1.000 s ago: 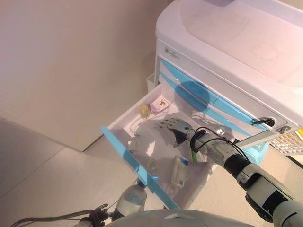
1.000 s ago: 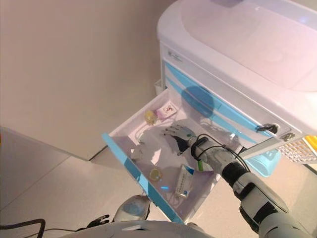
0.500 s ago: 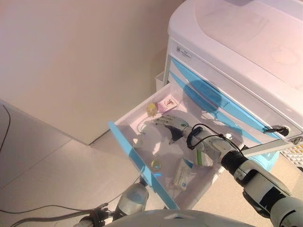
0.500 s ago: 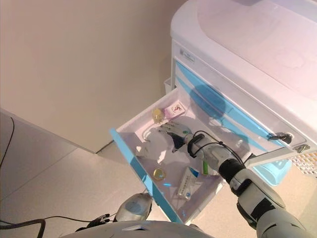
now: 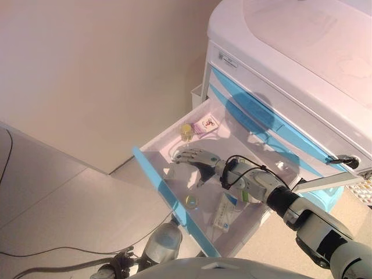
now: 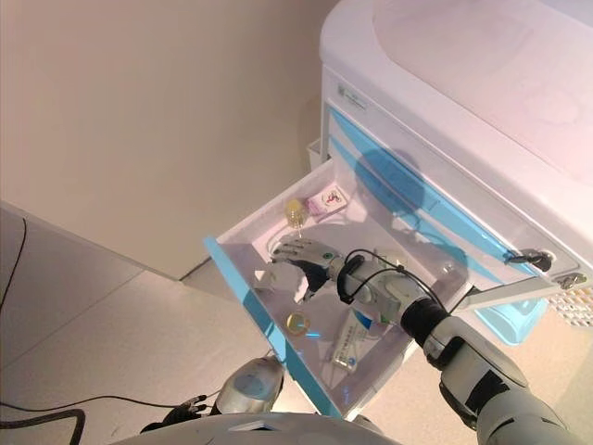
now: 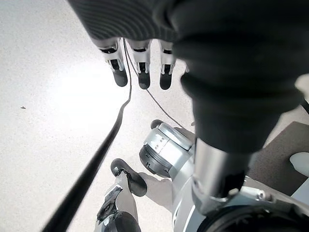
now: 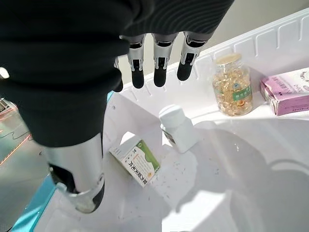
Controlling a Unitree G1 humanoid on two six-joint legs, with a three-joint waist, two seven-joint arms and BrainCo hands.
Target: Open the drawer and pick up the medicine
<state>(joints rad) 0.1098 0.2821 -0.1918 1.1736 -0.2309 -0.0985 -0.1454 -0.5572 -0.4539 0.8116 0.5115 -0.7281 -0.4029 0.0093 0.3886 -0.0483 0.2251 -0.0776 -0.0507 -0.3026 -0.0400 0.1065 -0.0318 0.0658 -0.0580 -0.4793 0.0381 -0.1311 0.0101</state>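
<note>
The white drawer with a blue front (image 5: 161,189) stands pulled out of the medical cart (image 5: 290,52). My right hand (image 5: 195,158) is inside it, open, with straight fingers (image 8: 160,60) hovering above the drawer floor and holding nothing. Past the fingers, in the right wrist view, lie a small white bottle (image 8: 177,128) and a green-and-white box (image 8: 136,162). An amber capsule bottle (image 5: 186,132) and a pink box (image 5: 206,125) stand against the drawer's far wall. My left hand (image 7: 140,63) hangs open over the floor.
Nearer the blue front lie a small amber-lidded jar (image 5: 190,201) and a white-and-blue box (image 5: 224,212). Other blue-fronted drawers (image 5: 261,125) above are closed. A beige wall (image 5: 87,70) runs along the left; a light blue bin (image 6: 514,320) hangs at the cart's right.
The camera has shifted. My right hand has moved from the drawer's middle toward its left front corner, staying open.
</note>
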